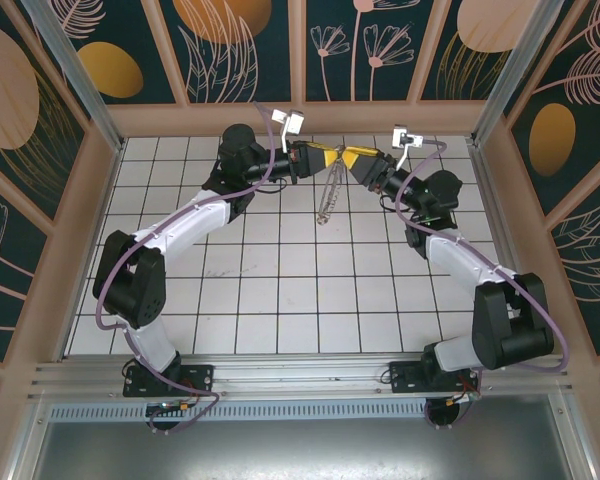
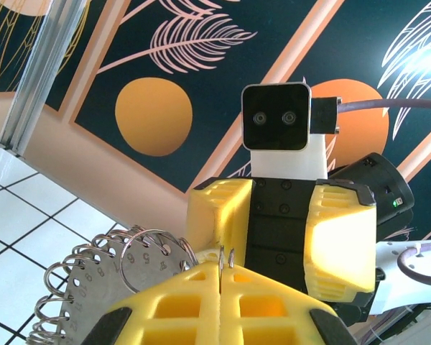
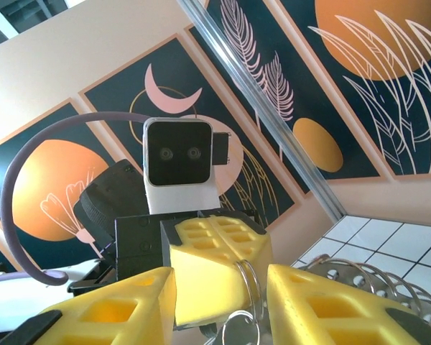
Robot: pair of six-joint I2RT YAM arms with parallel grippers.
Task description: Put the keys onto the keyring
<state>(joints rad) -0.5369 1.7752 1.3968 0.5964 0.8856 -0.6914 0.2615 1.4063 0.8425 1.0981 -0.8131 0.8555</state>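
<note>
We find small numerals stamped along the rim of the flat grey metal disc, each set beside one of the holes where the silvery wire rings thread through. A few look like 5, 6 and 8, but we cannot read them with certainty.

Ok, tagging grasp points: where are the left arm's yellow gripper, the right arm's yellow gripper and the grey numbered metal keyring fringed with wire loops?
left gripper (image 2: 221, 282): left wrist view, seam between shut fingertips.
right gripper (image 2: 280, 230): left wrist view, black palm between parted fingers.
grey numbered keyring (image 2: 93, 289): left wrist view, flat face.
</note>
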